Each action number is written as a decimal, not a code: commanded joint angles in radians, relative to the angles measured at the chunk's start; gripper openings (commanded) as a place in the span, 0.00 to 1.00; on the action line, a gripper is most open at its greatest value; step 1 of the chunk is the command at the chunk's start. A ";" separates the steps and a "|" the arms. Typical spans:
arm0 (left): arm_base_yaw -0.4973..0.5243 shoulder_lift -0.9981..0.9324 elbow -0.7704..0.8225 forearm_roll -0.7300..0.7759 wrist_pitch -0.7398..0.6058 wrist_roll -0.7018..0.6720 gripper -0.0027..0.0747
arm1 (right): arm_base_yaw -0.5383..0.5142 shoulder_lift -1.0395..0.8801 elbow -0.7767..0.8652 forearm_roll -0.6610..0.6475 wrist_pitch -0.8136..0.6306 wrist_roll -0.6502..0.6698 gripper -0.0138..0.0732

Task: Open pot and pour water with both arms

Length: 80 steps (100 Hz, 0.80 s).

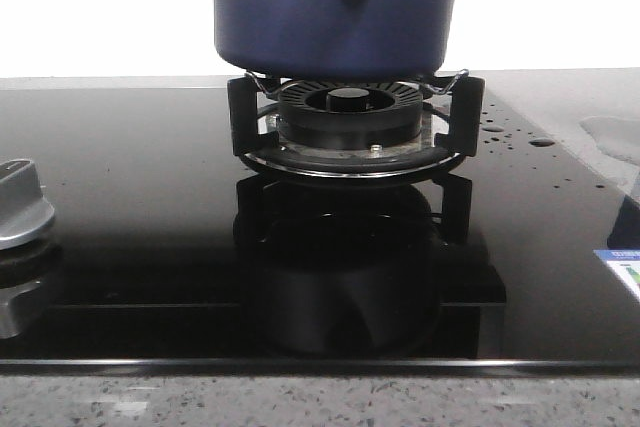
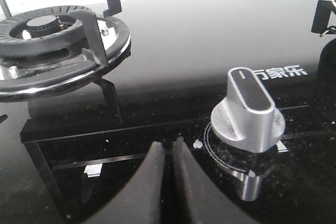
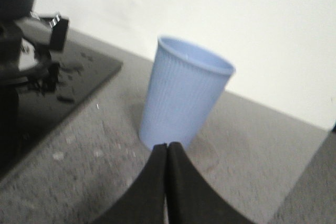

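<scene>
The dark navy-blue pot (image 1: pixel 335 9) stands on the burner's black supports (image 1: pixel 350 122) in the front view; its top and lid are cut off by the frame. Neither gripper shows in the front view. In the left wrist view my left gripper (image 2: pixel 167 145) is shut and empty, low over the black glass hob, next to a silver knob (image 2: pixel 248 111). In the right wrist view my right gripper (image 3: pixel 167 147) is shut and empty over the grey counter, just in front of a light blue ribbed cup (image 3: pixel 184 95) that stands upright.
A second, bare burner (image 2: pixel 52 45) lies beyond the left gripper. A silver knob (image 1: pixel 20 202) sits at the front view's left edge. Water drops (image 1: pixel 520 132) dot the glass right of the pot. The hob's edge (image 3: pixel 63 103) lies beside the cup.
</scene>
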 commanded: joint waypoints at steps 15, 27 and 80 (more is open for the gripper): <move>0.002 -0.032 0.046 0.104 -0.077 -0.013 0.01 | -0.005 -0.020 0.024 0.121 -0.113 0.117 0.09; 0.002 -0.032 0.046 -0.023 -0.195 -0.013 0.01 | -0.005 -0.020 0.024 0.304 -0.091 0.154 0.09; 0.002 -0.032 -0.020 -0.848 -0.342 -0.013 0.01 | -0.005 0.007 -0.211 0.595 0.249 0.154 0.09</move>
